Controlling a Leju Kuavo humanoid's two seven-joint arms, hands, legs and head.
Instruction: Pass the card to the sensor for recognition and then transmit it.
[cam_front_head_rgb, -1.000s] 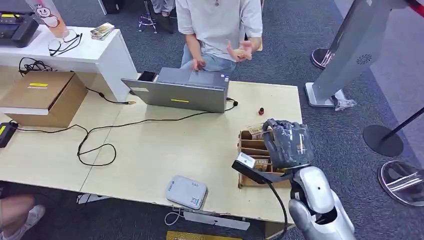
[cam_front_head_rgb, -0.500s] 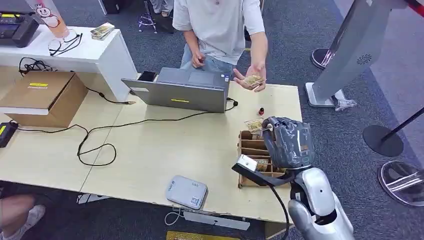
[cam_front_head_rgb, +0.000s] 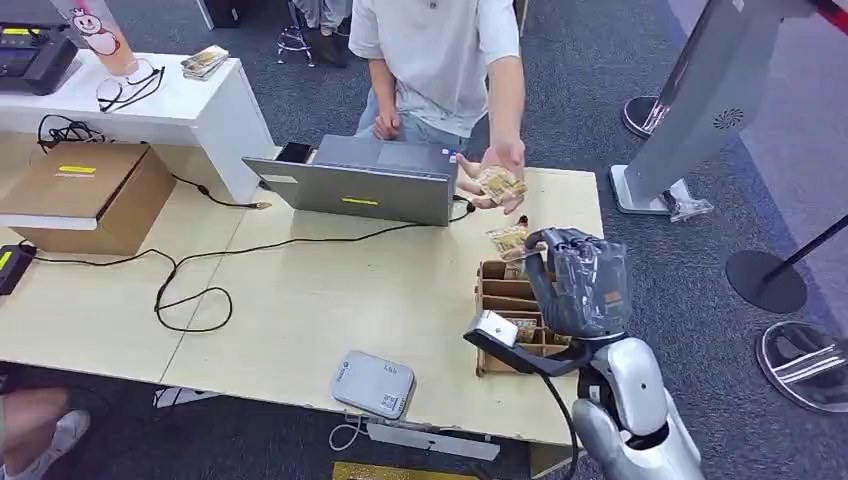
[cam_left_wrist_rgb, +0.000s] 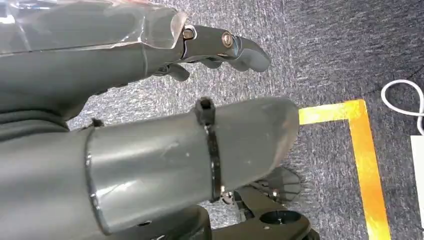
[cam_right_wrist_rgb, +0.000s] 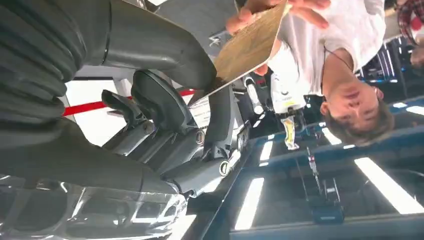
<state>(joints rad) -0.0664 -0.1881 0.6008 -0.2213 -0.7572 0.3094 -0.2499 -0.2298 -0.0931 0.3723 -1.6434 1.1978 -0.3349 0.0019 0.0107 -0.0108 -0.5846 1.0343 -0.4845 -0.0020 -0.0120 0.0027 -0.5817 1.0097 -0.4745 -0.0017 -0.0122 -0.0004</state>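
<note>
My right hand (cam_front_head_rgb: 578, 280) is raised over the wooden card rack (cam_front_head_rgb: 505, 295) at the table's right side and pinches a tan patterned card (cam_front_head_rgb: 508, 240) between thumb and finger. In the right wrist view the same card (cam_right_wrist_rgb: 250, 45) juts out from my thumb (cam_right_wrist_rgb: 165, 50) toward a person. That person's hand (cam_front_head_rgb: 495, 170) reaches over the table just beyond my card, palm up, with another card (cam_front_head_rgb: 497, 184) lying in it. The grey sensor pad (cam_front_head_rgb: 373, 384) lies near the table's front edge. My left hand (cam_left_wrist_rgb: 150, 150) hangs over carpet, fingers apart, holding nothing.
A grey laptop (cam_front_head_rgb: 360, 182) stands at the table's far side, a black cable (cam_front_head_rgb: 200, 280) loops across the middle. A cardboard box (cam_front_head_rgb: 85, 195) sits at the left. A small red bottle (cam_front_head_rgb: 522, 222) stands beside the rack. Stanchion bases (cam_front_head_rgb: 765, 280) stand on the carpet at right.
The person's hand with its card has come down and nearer to my right hand. My right hand has lifted the card slightly toward it.
</note>
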